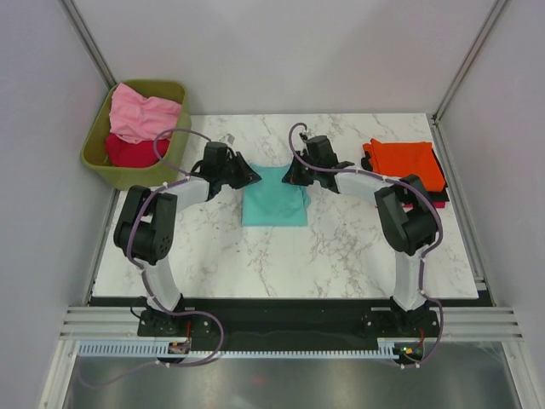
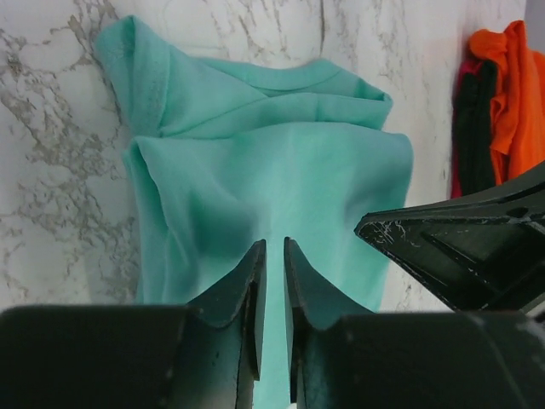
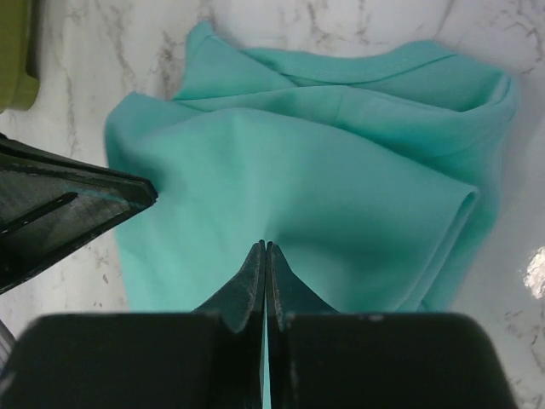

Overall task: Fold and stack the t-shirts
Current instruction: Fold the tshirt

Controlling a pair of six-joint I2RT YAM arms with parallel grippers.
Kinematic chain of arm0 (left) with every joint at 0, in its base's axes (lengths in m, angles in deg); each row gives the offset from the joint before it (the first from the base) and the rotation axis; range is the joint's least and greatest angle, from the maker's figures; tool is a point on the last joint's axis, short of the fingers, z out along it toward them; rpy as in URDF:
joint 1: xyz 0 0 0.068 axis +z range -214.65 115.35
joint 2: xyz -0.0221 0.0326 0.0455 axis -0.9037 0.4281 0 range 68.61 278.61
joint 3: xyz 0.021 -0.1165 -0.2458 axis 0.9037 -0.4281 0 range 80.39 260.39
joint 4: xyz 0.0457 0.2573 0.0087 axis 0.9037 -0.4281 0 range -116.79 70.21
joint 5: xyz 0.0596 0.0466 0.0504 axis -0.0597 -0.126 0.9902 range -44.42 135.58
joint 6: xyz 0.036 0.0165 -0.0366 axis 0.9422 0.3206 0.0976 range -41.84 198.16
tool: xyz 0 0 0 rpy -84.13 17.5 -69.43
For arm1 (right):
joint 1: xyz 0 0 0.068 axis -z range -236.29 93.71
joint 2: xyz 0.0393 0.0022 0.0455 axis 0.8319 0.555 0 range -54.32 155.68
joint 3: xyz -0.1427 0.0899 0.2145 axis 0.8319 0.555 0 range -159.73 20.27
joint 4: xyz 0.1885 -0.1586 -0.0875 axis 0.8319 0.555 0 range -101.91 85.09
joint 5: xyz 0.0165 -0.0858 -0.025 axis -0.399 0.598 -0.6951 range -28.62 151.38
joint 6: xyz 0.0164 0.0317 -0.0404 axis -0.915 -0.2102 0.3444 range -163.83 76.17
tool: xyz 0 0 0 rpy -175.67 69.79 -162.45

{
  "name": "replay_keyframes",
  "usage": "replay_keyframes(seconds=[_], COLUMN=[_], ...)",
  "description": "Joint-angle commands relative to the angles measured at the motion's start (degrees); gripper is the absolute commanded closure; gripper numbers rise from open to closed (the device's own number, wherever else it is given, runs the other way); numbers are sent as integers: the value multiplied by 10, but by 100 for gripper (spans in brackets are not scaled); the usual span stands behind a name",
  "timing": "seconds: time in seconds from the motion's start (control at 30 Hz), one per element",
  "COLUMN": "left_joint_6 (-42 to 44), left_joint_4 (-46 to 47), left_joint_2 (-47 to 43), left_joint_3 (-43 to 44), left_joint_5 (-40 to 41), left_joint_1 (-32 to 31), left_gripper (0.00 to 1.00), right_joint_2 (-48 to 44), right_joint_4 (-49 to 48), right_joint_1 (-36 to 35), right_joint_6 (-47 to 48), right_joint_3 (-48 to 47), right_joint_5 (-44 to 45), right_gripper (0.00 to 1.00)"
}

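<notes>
Teal t-shirt (image 3: 341, 196) soft matt cloth; table (image 1: 341, 256) glossy marble-look; bin (image 1: 128, 176) smooth plastic.
</notes>
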Motion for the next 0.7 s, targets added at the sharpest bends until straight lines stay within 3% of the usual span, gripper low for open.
replay_keyframes(seconds=[0.0, 0.13, 0.23, 0.33, 0.43, 0.5, 0.67], left_joint_6=[-3, -57, -79, -74, -48, -31, -6], left_joint_4=[6, 44, 63, 66, 65, 44, 9], left_joint_2=[56, 123, 147, 131, 76, 53, -47], left_joint_3=[45, 51, 46, 41, 24, 16, -14], left_joint_5=[-37, -112, -125, -126, -95, -77, -28], left_joint_1=[19, 76, 87, 84, 67, 59, 32], left_gripper=[80, 85, 87, 82, 71, 66, 60], right_joint_2=[48, 89, 108, 101, 64, 31, -39], right_joint_4=[-17, -33, -39, -42, -51, -57, -63], right_joint_1=[35, 84, 100, 102, 101, 100, 85], right_joint_6=[-29, -52, -69, -67, -60, -56, -46], right_joint_3=[-37, -35, -34, -31, -16, -2, 34], right_joint_5=[-42, -53, -61, -63, -61, -60, -59], right_gripper=[100, 100, 100, 100, 88, 73, 70])
